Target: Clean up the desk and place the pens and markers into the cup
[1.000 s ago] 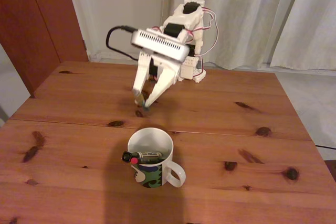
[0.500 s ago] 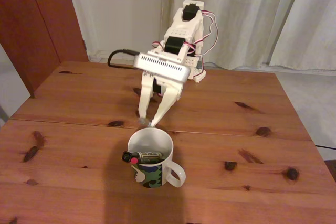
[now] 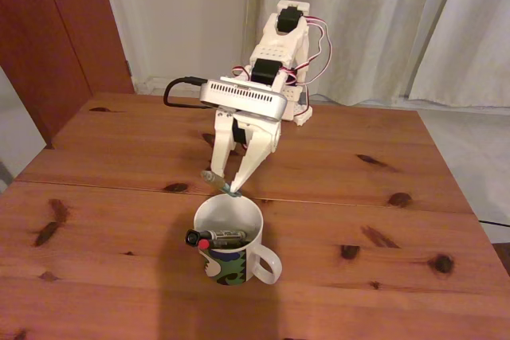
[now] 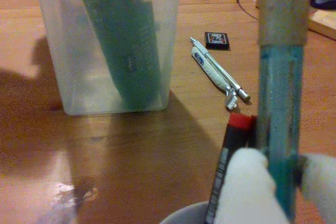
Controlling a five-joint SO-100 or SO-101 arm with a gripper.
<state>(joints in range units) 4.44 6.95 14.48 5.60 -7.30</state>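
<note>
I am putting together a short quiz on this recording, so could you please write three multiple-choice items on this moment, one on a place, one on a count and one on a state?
1. Where is the gripper in the fixed view?
A. Just above the far rim of the cup
B. At the near right corner of the desk
C. Resting flat on the desk beside the arm's base

2. How many pens already rest in the cup?
A. None
B. At least two
C. Six

3. What state is the gripper in?
A. Wide open, holding nothing
B. Shut on the teal pen
C. Shut on the cup's handle

Answers: 1 A, its fingertips hang at the far rim. 2 B, a black pen with red end and another barrel lie inside. 3 B, the wrist view shows the fingers clamping the teal barrel.
</note>
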